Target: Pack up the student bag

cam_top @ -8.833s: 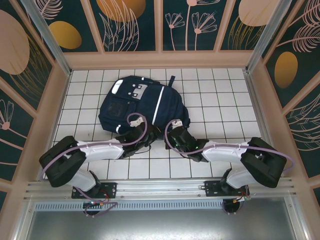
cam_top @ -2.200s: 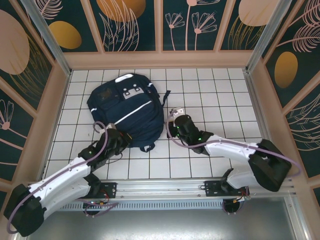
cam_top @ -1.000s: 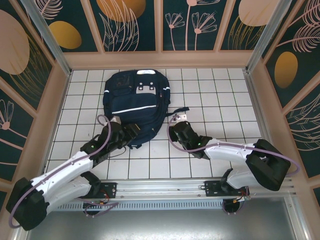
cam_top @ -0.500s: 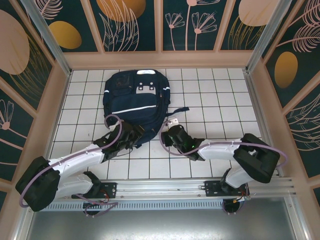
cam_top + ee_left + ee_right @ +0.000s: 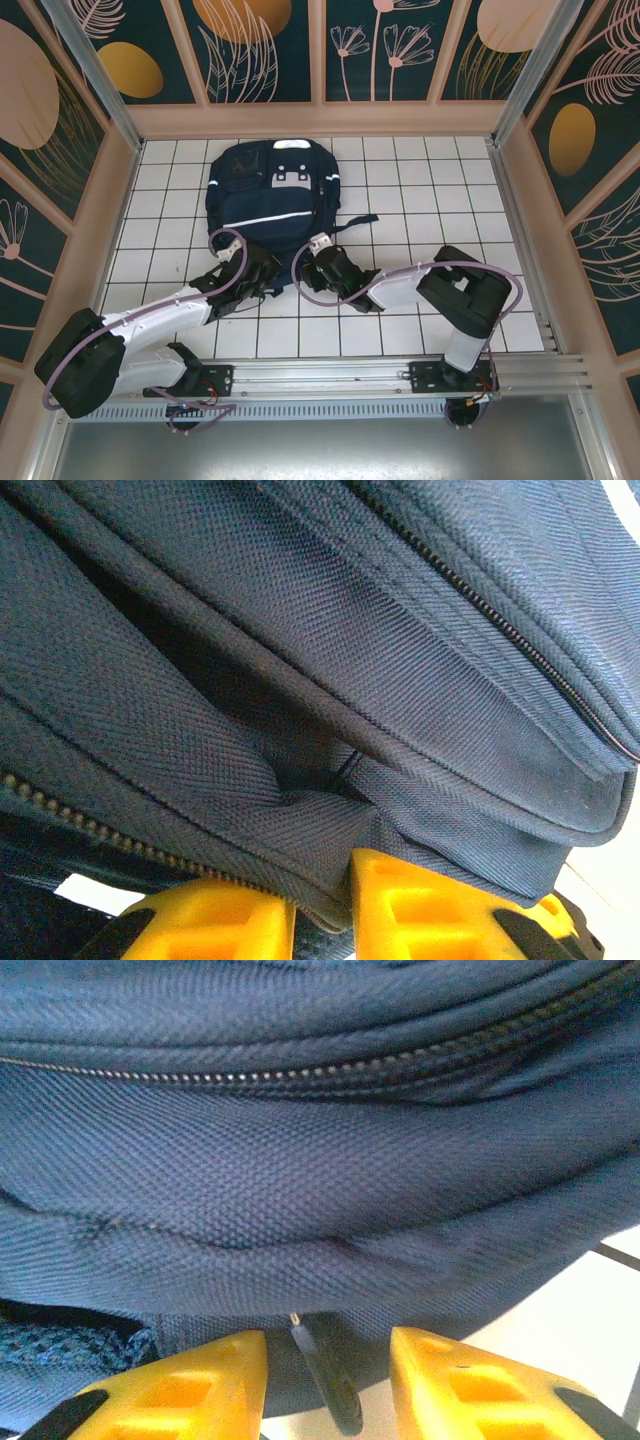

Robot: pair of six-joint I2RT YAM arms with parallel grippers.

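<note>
The student bag (image 5: 270,195) is laid flat on the tiled desk (image 5: 430,200), left of centre, long axis running straight away from the near edge. At its near end the left gripper (image 5: 322,885) is seen pinched on a fold of fabric beside a zip (image 5: 100,820). The right gripper (image 5: 328,1345) is held parted astride a dark zip pull (image 5: 325,1380), not yet clamped, the bag lying dead ahead of both.

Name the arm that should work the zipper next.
Right: the zipper pull hangs inside the open right hand. The left hand is pinching fabric of the student bag.
</note>
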